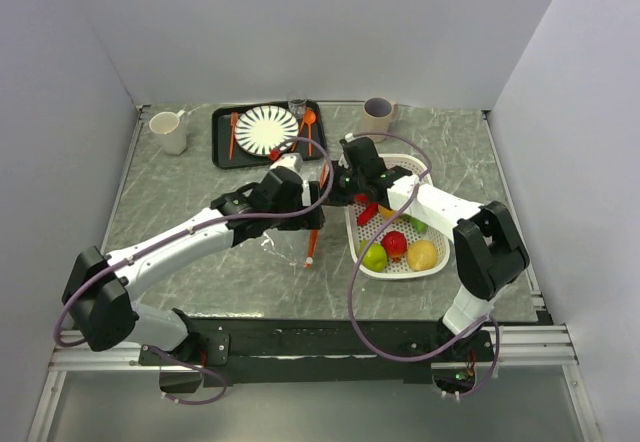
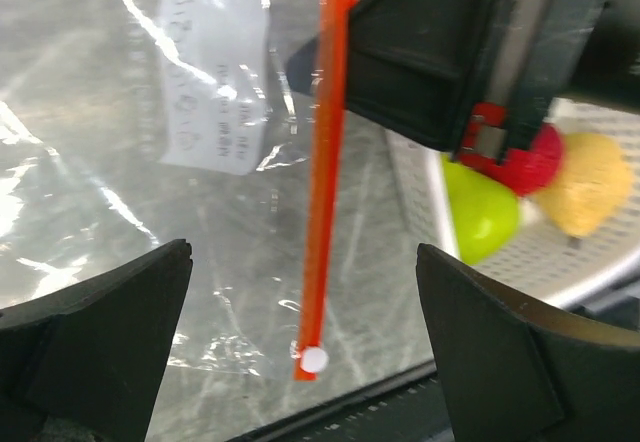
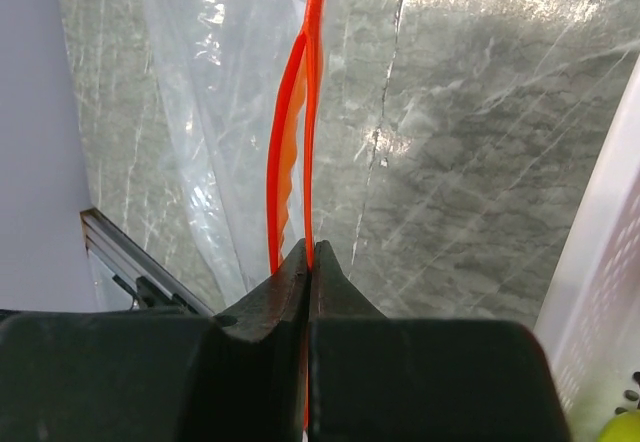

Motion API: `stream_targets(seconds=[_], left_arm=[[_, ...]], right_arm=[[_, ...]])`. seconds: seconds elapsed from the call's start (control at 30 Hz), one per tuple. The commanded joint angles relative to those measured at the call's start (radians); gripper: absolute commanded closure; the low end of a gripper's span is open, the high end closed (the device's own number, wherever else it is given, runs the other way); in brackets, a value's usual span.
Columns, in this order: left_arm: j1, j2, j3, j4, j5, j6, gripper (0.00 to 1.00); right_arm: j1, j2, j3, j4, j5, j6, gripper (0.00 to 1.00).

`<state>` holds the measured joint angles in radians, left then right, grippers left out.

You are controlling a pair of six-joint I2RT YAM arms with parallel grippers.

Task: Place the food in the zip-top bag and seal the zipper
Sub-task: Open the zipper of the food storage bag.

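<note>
The clear zip-top bag (image 1: 282, 245) is held up over the marble table, left of the basket. Its orange-red zipper (image 1: 316, 224) runs toward the front edge and ends in a white tip (image 2: 314, 359). My right gripper (image 3: 311, 247) is shut on one strip of the zipper (image 3: 312, 112); the other strip (image 3: 273, 152) bows away, so the mouth is parted. My left gripper (image 2: 303, 252) is open and hovers above the zipper (image 2: 328, 142), touching nothing. Food lies in the white basket (image 1: 432, 273): a green fruit (image 1: 375, 257), a red one (image 1: 394, 243), a yellow one (image 1: 422, 254) and a red pepper (image 1: 367, 211).
A black tray (image 1: 222, 150) at the back holds a striped plate (image 1: 266, 129), an orange fork (image 1: 233, 134), a spoon (image 1: 308, 122) and a glass (image 1: 297, 105). A white mug (image 1: 169, 132) stands back left, a grey mug (image 1: 378, 117) back right.
</note>
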<state>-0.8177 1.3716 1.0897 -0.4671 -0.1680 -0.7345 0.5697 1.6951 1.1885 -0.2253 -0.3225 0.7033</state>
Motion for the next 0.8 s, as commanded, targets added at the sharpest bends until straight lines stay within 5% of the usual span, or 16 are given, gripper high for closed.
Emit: stream_targets(seconds=[0.0, 0.63, 0.77], left_arm=[[-0.029, 0.044, 0.071, -0.082, -0.169, 0.041, 0.01], [-0.084, 0.198, 0.199, -0.202, -0.367, -0.005, 0.01], [-0.083, 0.219, 0.208, -0.206, -0.367, -0.023, 0.10]], right_arm=[[-0.002, -0.054, 0.028, 0.001, -0.001, 0.013, 1.00], [-0.002, -0.074, 0.033, -0.032, 0.017, -0.013, 1.00], [-0.002, -0.081, 0.028, -0.031, 0.011, -0.013, 1.00]])
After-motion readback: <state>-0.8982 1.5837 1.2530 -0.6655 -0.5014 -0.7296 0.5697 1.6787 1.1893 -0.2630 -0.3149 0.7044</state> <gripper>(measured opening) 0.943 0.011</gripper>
